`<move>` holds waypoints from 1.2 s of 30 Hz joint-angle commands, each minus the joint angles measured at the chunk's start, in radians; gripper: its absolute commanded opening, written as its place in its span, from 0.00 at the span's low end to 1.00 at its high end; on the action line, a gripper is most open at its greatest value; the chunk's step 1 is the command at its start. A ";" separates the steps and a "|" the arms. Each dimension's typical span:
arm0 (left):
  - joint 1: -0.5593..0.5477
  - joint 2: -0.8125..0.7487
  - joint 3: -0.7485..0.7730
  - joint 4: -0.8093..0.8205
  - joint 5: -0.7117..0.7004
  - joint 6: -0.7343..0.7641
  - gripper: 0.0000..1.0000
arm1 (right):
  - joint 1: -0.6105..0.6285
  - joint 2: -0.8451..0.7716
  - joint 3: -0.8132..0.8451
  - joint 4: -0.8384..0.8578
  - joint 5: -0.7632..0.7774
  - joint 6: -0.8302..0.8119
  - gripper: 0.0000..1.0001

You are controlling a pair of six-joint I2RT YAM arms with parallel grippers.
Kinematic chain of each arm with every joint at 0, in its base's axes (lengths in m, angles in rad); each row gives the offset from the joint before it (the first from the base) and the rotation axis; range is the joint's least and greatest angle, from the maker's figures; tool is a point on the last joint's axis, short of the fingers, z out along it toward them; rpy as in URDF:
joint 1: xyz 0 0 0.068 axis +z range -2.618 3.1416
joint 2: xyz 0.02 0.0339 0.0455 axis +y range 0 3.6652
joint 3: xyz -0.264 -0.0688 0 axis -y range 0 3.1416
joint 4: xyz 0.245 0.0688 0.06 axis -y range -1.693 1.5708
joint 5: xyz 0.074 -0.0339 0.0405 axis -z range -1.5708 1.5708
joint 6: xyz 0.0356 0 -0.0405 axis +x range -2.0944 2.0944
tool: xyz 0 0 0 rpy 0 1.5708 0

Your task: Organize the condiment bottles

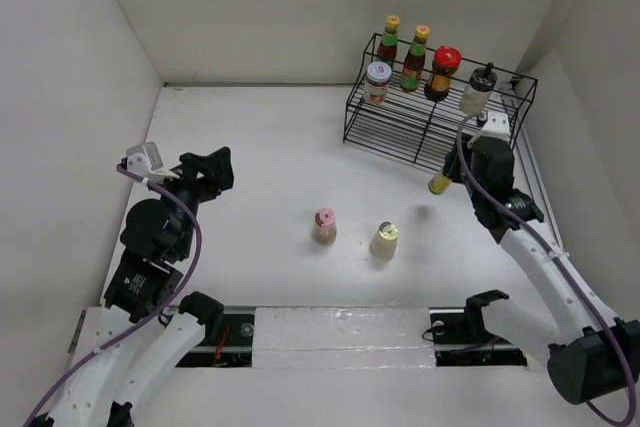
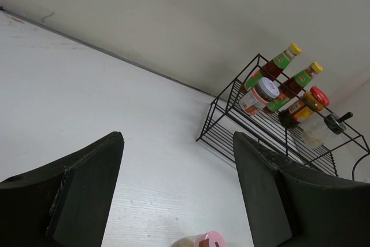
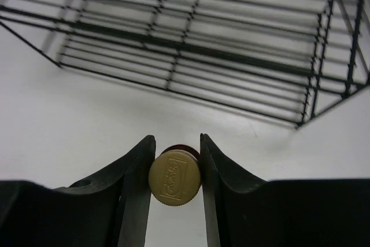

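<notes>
Grip check: the right gripper [image 3: 175, 143] has its jaws pinching the small yellow-brown bottle [image 3: 174, 176] just below its round gold cap, apparently lifted off the desk [image 1: 280, 147] just in front of the black wire rack [image 3: 191, 50]. Light and rigid, I'd say, but that smooth bottle could slip or twist; a hold lower on the body would be steadier. Body's hidden under the cap here, cap lettering unreadable. Left gripper [image 2: 178, 143], jaws spread and empty, hangs well apart; pink-capped shaker [image 1: 323, 225] and cream-capped shaker [image 1: 385, 240] stand on the desk between.
</notes>
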 commanded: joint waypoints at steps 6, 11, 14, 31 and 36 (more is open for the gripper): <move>-0.001 0.012 -0.007 0.048 0.001 0.007 0.72 | 0.069 0.133 0.348 0.262 -0.113 -0.029 0.21; -0.001 0.001 -0.007 0.048 0.001 0.007 0.72 | 0.069 0.366 0.605 0.289 -0.158 -0.084 0.21; -0.001 -0.008 -0.007 0.048 0.010 0.007 0.72 | 0.069 0.520 0.718 0.289 -0.171 -0.115 0.21; -0.001 -0.018 -0.007 0.048 0.001 0.016 0.72 | 0.069 0.844 1.083 0.107 -0.145 -0.203 0.18; -0.001 -0.018 -0.007 0.048 0.001 0.016 0.72 | 0.069 0.862 1.095 0.067 -0.127 -0.213 0.18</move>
